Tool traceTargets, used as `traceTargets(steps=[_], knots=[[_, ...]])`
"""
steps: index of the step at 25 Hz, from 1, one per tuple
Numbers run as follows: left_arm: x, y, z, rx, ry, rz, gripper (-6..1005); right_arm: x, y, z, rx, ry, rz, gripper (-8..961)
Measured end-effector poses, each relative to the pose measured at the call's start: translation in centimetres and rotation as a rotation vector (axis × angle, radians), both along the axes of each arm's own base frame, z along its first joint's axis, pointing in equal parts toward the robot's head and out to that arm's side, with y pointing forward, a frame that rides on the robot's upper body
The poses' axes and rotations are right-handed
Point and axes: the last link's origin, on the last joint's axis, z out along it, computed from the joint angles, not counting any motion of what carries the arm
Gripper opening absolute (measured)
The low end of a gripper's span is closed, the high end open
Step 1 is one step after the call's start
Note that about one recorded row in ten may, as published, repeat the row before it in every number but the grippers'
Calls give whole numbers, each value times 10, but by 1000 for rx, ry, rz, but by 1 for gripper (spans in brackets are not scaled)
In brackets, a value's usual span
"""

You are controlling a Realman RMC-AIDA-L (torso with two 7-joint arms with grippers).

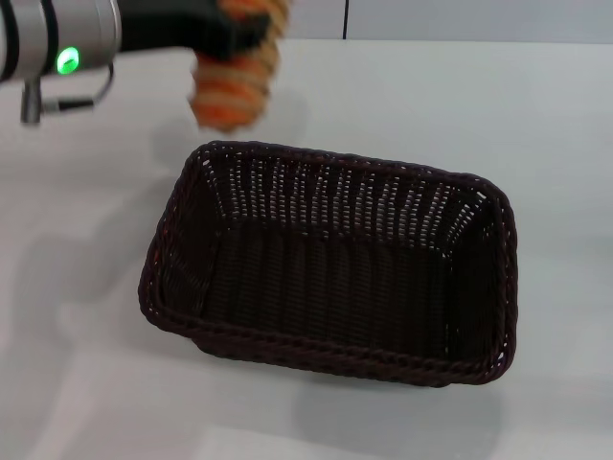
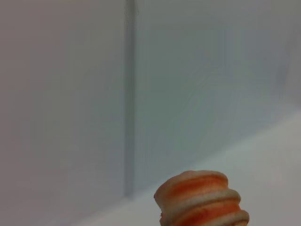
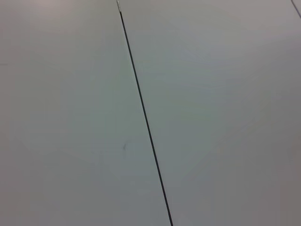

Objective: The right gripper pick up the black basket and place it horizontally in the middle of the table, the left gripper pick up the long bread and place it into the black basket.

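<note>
Green-lit left gripper point(image 1: 244, 36) clamping tight on long bread point(image 1: 235, 81), carrying it high above table point(image 1: 86, 383), just beyond far-left rim of black basket point(image 1: 335, 259); needing to travel rightward over basket centre, lowering before letting go; right gripper out of view.

Soft, even overhead light — the ridged orange-and-tan long bread point(image 1: 233, 81) is motion-blurred, faint shadows pool on the white table point(image 1: 86, 383) beside the dark woven basket point(image 1: 335, 264).
</note>
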Motion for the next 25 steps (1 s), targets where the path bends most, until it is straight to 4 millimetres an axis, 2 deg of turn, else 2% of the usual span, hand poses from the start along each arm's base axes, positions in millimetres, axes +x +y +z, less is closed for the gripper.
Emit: traceTargets(steps=[4, 5, 7, 10, 18, 23, 25], knots=[[-12, -23, -16, -154, -39, 7, 527, -1, 0, 0, 3, 2, 5, 830], [-12, -23, -16, -154, -39, 7, 521, -1, 0, 0, 4, 2, 7, 830], [-22, -29, -31, -277, -59, 33, 503, -3, 1, 1, 7, 1, 12, 830], [-27, -26, -40, -320, -60, 55, 466, -6, 3, 2, 6, -2, 25, 830], [-32, -24, -45, -342, -61, 77, 706, -11, 5, 3, 0, -17, 46, 831], [-36, -20, -35, -325, -75, 89, 851, -11, 4, 3, -1, -12, 48, 831], [-37, -20, -32, -319, -78, 88, 852, -12, 4, 4, 1, -14, 50, 831]])
